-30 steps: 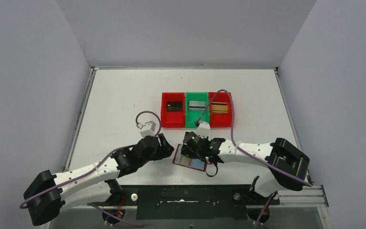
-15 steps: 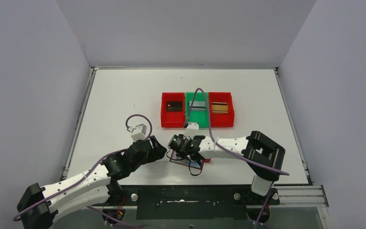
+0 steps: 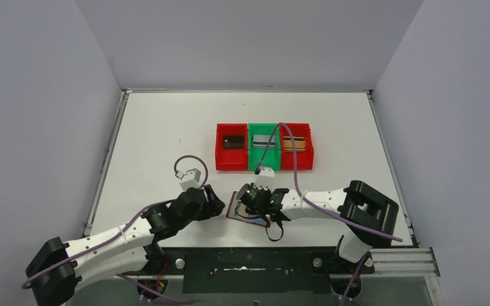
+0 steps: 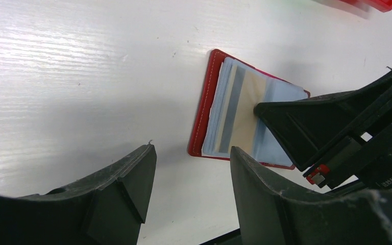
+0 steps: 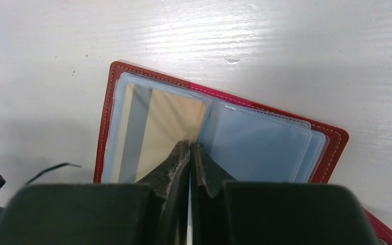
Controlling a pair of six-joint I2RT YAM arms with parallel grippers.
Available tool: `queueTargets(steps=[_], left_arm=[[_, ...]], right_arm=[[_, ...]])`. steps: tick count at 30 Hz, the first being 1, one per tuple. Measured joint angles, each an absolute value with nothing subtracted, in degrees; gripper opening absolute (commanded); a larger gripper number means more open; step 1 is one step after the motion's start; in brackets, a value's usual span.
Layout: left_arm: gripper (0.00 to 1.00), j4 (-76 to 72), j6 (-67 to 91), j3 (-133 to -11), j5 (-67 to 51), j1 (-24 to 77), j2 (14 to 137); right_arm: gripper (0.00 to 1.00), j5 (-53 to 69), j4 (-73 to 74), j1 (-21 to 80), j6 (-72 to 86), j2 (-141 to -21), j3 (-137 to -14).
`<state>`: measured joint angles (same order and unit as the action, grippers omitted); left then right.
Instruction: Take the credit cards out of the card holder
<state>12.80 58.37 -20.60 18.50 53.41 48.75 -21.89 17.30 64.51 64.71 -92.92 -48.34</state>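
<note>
The table point(image 3: 166, 127) has a flat white top, and from close up fine streaks like wood grain show in its surface. Four things lie directly on it. Three open bins stand in one row across the middle, touching side by side: the left red bin point(image 3: 231, 164), the green bin point(image 3: 263, 127) and the right red bin point(image 3: 301, 164). The card holder point(image 5: 258, 140) lies open and flat nearer to the front edge, in front of the green bin and apart from the row, with its dark red cover down and its clear sleeves up. A small dark speck point(image 3: 180, 141) marks the top left of the bins.
</note>
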Motion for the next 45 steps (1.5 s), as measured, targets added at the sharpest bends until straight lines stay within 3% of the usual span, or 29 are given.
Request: queueTargets(steps=[14,23,45], left_arm=[[0.55,7.11,57.65,-20.6,14.31,53.15,53.32],[0.55,-1.87,55.07,-21.61,7.05,53.15,62.11],[0.55,-12.32,53.8,-24.23,-1.8,53.15,73.12]], right_arm=[[0.0,-6.7,-13.65,55.35,65.91,-79.9,-23.55],[0.0,-3.25,-23.97,53.28,68.47,-79.81,-17.93],[0.0,-2.5,-28.34,52.47,71.46,-79.15,-14.66]])
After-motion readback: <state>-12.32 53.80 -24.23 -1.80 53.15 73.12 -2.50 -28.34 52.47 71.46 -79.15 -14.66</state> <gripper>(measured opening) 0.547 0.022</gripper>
